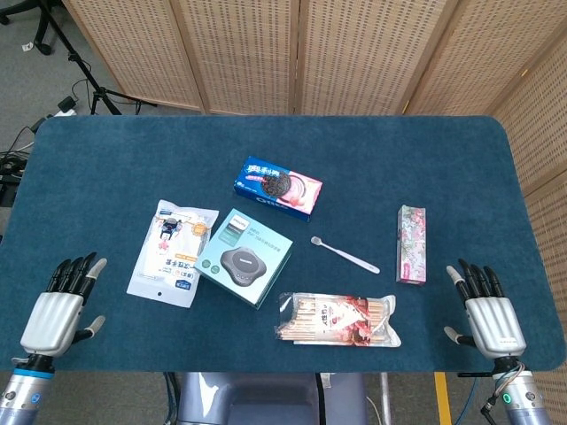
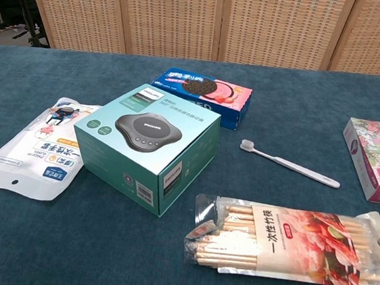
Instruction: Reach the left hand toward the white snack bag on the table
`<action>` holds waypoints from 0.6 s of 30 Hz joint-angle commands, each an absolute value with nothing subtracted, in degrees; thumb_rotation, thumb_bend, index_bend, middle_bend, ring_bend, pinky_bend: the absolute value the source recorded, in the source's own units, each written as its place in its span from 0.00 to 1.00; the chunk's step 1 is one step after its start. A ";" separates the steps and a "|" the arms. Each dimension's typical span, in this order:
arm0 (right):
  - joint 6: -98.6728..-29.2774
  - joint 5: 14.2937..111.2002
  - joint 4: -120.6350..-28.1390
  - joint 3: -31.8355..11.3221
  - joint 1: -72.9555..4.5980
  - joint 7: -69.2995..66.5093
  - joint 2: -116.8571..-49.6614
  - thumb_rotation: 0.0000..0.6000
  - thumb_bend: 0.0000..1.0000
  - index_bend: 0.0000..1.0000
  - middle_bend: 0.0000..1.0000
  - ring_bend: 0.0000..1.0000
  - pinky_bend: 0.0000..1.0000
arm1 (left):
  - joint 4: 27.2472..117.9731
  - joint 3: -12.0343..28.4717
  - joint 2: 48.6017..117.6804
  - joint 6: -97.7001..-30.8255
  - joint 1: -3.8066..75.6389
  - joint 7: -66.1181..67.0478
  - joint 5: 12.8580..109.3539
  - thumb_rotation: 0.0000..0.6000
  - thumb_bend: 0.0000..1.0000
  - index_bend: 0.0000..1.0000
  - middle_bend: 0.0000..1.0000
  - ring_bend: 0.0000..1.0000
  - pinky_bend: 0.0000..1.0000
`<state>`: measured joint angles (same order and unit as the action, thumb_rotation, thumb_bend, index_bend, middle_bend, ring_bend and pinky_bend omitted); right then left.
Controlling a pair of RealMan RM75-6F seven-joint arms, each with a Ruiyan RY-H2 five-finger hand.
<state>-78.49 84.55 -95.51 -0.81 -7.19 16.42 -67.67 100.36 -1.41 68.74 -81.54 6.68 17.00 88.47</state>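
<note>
Your left hand (image 1: 55, 314) sits at the lower left of the head view, fingers spread and holding nothing, well apart from the white glove bag (image 1: 173, 252); that bag lies flat on the desk (image 1: 266, 142) left of centre, just beside the teal speaker box (image 1: 244, 258); your right hand (image 1: 483, 310) rests at the lower right, fingers likewise apart and empty; in the chest view neither hand shows, and the bag (image 2: 40, 146) lies at the left edge beside the box (image 2: 145, 145).
</note>
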 commanded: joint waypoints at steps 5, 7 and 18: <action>-78.17 84.21 -95.52 -0.87 -7.30 16.31 -67.71 1.00 0.00 0.00 0.00 0.00 0.00 | 100.94 -1.49 69.15 -80.72 7.12 17.18 88.54 1.00 0.38 0.00 0.09 0.16 0.15; -78.24 84.20 -95.49 -0.89 -7.27 16.23 -67.71 1.00 0.00 0.00 0.00 0.00 0.00 | 100.94 -1.47 69.38 -79.99 7.48 17.20 88.37 1.00 0.44 0.00 0.20 0.24 0.20; -77.59 83.88 -95.48 -0.79 -7.48 16.28 -67.86 1.00 0.00 0.00 0.00 0.00 0.00 | 106.87 -0.46 67.12 -68.40 13.86 18.97 84.50 1.00 0.80 0.00 0.47 0.45 0.30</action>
<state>-77.60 83.89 -95.47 -0.80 -7.47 16.27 -67.85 105.09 -0.82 68.20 -70.78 12.05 18.46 85.43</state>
